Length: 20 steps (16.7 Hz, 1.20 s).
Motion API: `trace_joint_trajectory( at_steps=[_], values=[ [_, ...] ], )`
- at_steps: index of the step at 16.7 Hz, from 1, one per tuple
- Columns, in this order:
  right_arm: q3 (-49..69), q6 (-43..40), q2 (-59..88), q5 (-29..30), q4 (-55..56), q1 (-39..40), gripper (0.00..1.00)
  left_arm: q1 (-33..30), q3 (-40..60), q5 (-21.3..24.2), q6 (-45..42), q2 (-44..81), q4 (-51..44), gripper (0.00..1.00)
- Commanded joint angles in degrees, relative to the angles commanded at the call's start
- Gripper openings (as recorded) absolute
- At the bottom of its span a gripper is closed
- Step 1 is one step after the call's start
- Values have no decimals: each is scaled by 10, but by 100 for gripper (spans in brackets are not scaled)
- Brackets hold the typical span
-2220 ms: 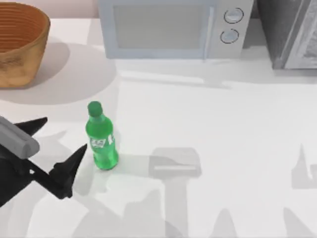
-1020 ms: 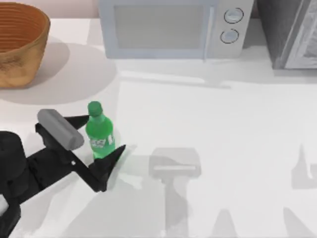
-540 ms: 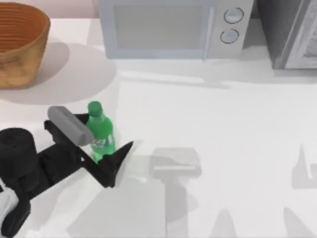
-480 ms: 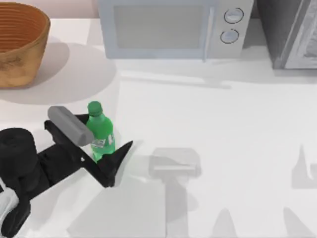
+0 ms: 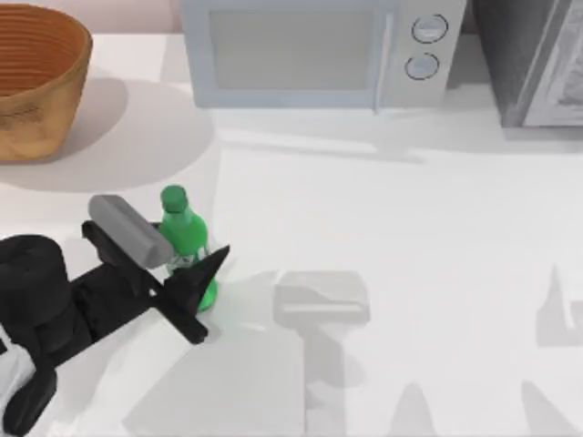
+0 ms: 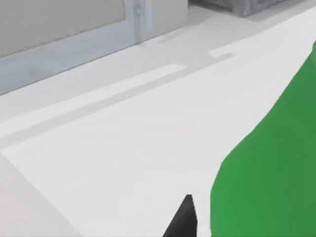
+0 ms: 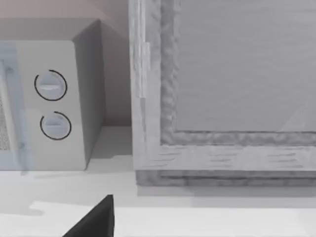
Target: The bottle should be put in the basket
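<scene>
Bottle: the bottle (image 5: 185,244) stands upright on the table (image 5: 410,273), toward the left side and well apart from the basket (image 5: 36,82), which sits at the far left corner.
Left gripper: the left gripper (image 5: 178,259) reaches in from the left with its fingers pressed against the bottle's lower body, one on the near side, one behind.
Close view: in the left wrist view the bottle (image 6: 269,168) looms green right against a dark fingertip (image 6: 182,219).
Step in hand: I judge this to be securing the grip, just ahead of the lift.
Doing it well: the hold looks low on the body, so I would squeeze firmly but not crush the thin plastic, then raise it straight up so the tall top does not swing.
Clearance: the lift needs to carry the base above the basket's rim before crossing over.
Risk: a slick round wall could twist or slip between the fingers.
Right arm: parked off to the right, its camera facing the grey box beside the microwave (image 7: 44,98).
</scene>
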<state>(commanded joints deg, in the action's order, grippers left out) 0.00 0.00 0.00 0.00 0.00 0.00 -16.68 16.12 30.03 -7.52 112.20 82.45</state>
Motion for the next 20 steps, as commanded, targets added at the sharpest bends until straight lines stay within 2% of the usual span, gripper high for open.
trace_joint_trajectory(
  at_steps=[3, 4, 14, 17, 20],
  values=[
    [0, 0, 0, 0, 0, 0, 100, 0, 0, 0, 0, 0, 0, 2],
    [0, 0, 0, 0, 0, 0, 100, 0, 0, 0, 0, 0, 0, 0],
    [0, 0, 0, 0, 0, 0, 100, 3, 6, -4, 0, -4, -1, 0],
    [0, 0, 0, 0, 0, 0, 100, 23, 60, -34, 6, -29, -29, 0],
    [0, 0, 0, 0, 0, 0, 100, 57, 157, -76, 16, -70, -109, 0]
  ],
)
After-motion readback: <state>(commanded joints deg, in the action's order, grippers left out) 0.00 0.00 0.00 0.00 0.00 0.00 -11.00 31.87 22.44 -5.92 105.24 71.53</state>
